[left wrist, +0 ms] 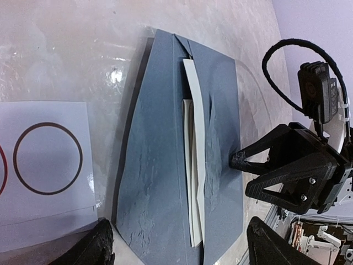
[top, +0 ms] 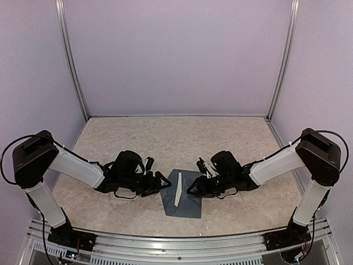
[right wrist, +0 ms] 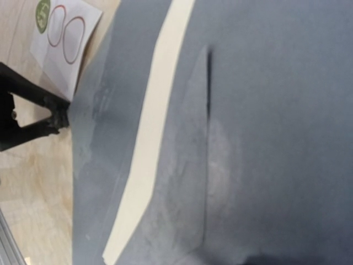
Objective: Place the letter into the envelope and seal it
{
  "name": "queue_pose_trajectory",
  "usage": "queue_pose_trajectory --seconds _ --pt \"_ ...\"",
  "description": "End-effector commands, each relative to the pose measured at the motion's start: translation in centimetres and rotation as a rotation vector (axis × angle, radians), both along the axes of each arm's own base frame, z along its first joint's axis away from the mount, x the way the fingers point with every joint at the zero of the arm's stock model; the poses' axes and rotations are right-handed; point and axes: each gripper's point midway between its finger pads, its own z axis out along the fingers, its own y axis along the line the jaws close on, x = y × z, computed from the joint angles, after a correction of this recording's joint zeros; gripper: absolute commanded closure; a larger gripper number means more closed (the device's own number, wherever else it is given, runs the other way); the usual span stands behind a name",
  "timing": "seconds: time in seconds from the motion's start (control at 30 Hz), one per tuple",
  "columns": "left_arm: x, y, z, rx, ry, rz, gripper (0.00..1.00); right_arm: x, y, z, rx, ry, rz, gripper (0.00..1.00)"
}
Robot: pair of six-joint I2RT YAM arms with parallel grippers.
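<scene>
Envelope (top: 185,208) flat, left jaws wide, right jaws half-open, touching it

- The envelope (right wrist: 276,110) fills most of your view, slate blue-grey, lying flat and seen from very close.
- A cream strip of the letter (right wrist: 151,138) runs slantwise over it, from the top edge down towards the bottom left.
- Just right of that strip you see a raised crease (right wrist: 207,99) with a dark shadow along it.
- At top left lies a white sticker sheet (right wrist: 83,22) with a green dot and two red rings.
- The left gripper's finger (right wrist: 52,118) is black, and its tip meets the envelope's left edge.
- The pale table (right wrist: 33,193) shows along the left side.
</scene>
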Motion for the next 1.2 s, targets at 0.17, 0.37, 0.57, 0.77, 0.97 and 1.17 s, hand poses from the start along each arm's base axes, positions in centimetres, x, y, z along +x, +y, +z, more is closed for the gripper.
queue_pose_trajectory --seconds 0.17,0.37,0.57,0.77,0.97,1.17 --pt "0.0 -0.6 -2.6 0.038 0.035 -0.019 0.21 -0.7 -1.6 -2.7 -0.089 0.061 -0.026 0.58" --pt "-0.5 -1.6 -1.2 -0.031 0.001 -0.057 0.21 -0.6 -1.5 -2.6 -0.083 0.060 -0.026 0.58" --pt "-1.4 -3.6 1.6 -0.122 -0.036 -0.119 0.21 -0.5 -1.4 -2.6 -0.079 0.058 -0.024 0.58" --pt "-1.3 -4.0 3.0 -0.150 -0.053 -0.122 0.20 -0.5 -1.4 -2.4 -0.080 0.055 -0.023 0.58" --pt "-1.6 -5.5 3.3 -0.171 -0.063 -0.161 0.19 -0.5 -1.3 -2.5 -0.078 0.054 -0.021 0.58" --pt "-1.7 -7.5 3.7 -0.210 -0.066 -0.194 0.19 -0.5 -1.2 -2.6 -0.078 0.061 -0.019 0.58"
